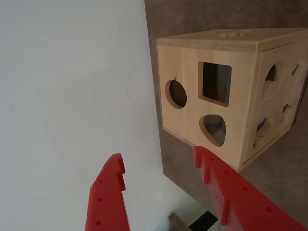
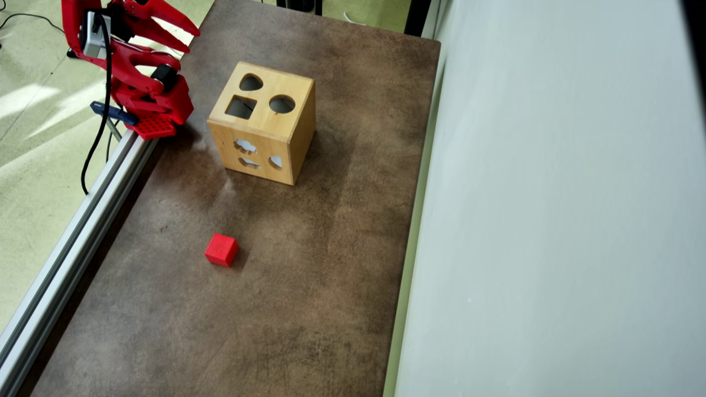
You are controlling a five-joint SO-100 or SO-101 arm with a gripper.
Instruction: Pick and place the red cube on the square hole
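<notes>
Hand (image 2: 190,38) sits at the top-left corner in the overhead view, fingers spread wide, nothing held; the wrist view confirms an empty gap between the two red fingers (image 1: 108,197). Step in hand: pre-grasp, approach not begun, by my read. Red cube (image 2: 222,250) lies alone on the brown worktop (image 2: 331,248), at about 6 o'clock from the wooden box (image 2: 265,124), well apart from it and from the hand. Square hole (image 2: 241,107) is on the box top, with a round hole (image 2: 282,103) at its 3 o'clock and a rounded heart-like hole (image 2: 251,82) at its 12 o'clock.

Next move likely calls for swinging down toward 6 o'clock, lowering over the cube and squaring the fingers to its faces.

Worktop is mottled and scuffed, with an aluminium rail (image 2: 71,242) along the left edge, a pale wall (image 2: 551,220) at 3 o'clock, and greenish floor (image 2: 33,165) at 9 o'clock.
</notes>
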